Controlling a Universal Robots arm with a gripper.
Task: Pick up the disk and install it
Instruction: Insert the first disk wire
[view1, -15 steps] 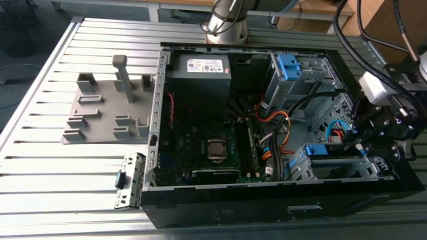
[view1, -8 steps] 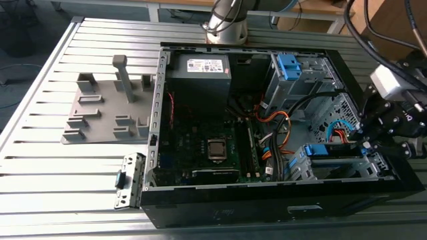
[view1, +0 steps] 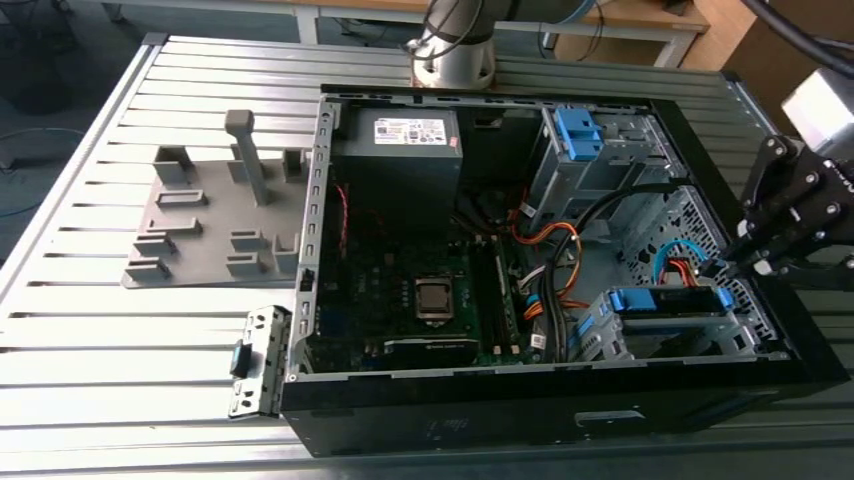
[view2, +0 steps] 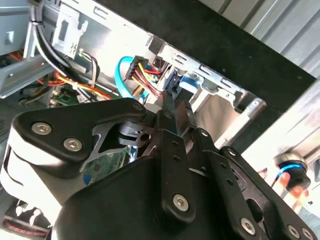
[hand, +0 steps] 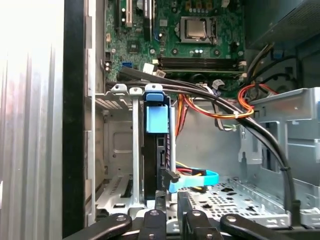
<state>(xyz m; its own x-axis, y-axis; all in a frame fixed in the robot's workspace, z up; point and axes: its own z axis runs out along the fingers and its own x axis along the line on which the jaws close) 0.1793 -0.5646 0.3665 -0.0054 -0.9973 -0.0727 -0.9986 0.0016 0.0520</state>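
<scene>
The disk (view1: 667, 300) sits edge-up in the metal drive cage (view1: 641, 340) at the case's front corner, on the exterior view's right, with its blue bracket on top. My gripper (view1: 747, 265) hovers just off the bracket's end tab nearest the case wall. In the first wrist view the disk (hand: 156, 125) runs away from my gripper (hand: 171, 201), blue tab at its far end. In the second wrist view my gripper (view2: 176, 104) points at the blue bracket end (view2: 187, 82). The fingers stand close together, with nothing seen between them.
The open computer case (view1: 307, 250) lies on a slatted metal table (view1: 134, 320). A grey power-supply box (view1: 398, 150), a tall blue latch (view1: 581, 130), the motherboard (view1: 434, 295) and orange cables (view1: 561, 240) crowd the inside. A blue data cable (hand: 192, 177) lies beside the disk. A grey fixture (view1: 220, 215) stands outside.
</scene>
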